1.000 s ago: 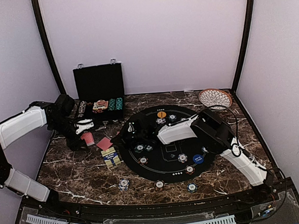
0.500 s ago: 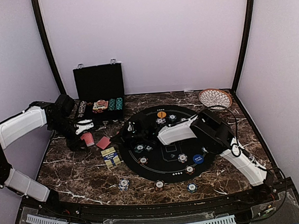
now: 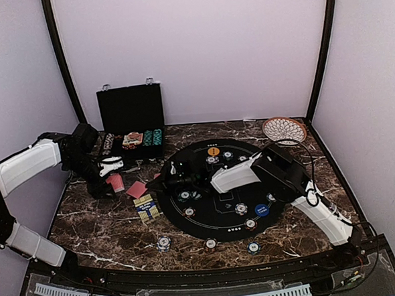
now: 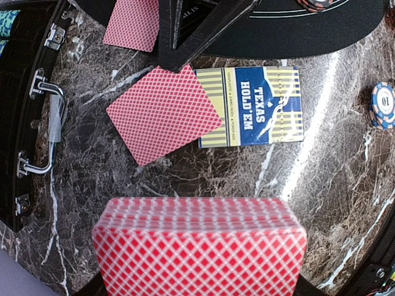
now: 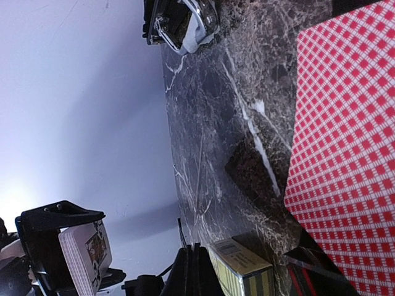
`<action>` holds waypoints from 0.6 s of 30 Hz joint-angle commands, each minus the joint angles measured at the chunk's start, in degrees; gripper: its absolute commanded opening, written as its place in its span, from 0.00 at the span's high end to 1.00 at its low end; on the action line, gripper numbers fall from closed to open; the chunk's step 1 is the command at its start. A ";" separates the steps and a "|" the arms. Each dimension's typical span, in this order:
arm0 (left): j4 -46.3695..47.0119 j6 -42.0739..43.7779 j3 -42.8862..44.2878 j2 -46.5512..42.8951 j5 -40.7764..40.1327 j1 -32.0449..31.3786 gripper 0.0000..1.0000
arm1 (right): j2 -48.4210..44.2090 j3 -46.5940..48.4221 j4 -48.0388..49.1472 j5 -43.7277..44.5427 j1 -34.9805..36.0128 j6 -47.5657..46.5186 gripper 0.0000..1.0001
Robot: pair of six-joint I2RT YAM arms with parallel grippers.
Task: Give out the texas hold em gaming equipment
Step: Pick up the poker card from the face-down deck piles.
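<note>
Top view: on the veined marble table [image 3: 102, 227] the left gripper [image 3: 114, 182] clamps a red deck [image 3: 116, 185]. The right gripper [image 3: 165, 184], jaws closed, reaches past the round black mat [image 3: 219, 220]. The open case [image 3: 132, 118] holds chip rows [image 3: 143, 138].

Left wrist: deck cropped below; a lattice-backed card [image 4: 163, 114] touches the striped box [image 4: 256, 106].

Right wrist: a second card [image 5: 345, 154] fills the edge; we cannot tell whether it is gripped.

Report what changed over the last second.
The right gripper closed on a red-backed card and shifted slightly toward the near edge. The left gripper kept its hold on the deck; the loose card, card box and chips stayed put.
</note>
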 commanded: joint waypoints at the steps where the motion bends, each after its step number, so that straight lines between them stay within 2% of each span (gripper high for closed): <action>1: -1.75 -0.46 2.18 -0.21 1.36 0.22 0.78 | -3.51 -3.90 0.92 -3.72 -0.70 2.24 1.00; 10: -2.43 -0.93 3.41 0.30 1.69 0.22 0.78 | -14.97 -14.73 2.49 -5.06 -5.47 -0.29 1.00; 18: -2.37 -1.13 3.16 0.52 2.09 0.22 0.78 | -21.54 -14.94 -1.64 -7.95 -8.87 -3.40 1.00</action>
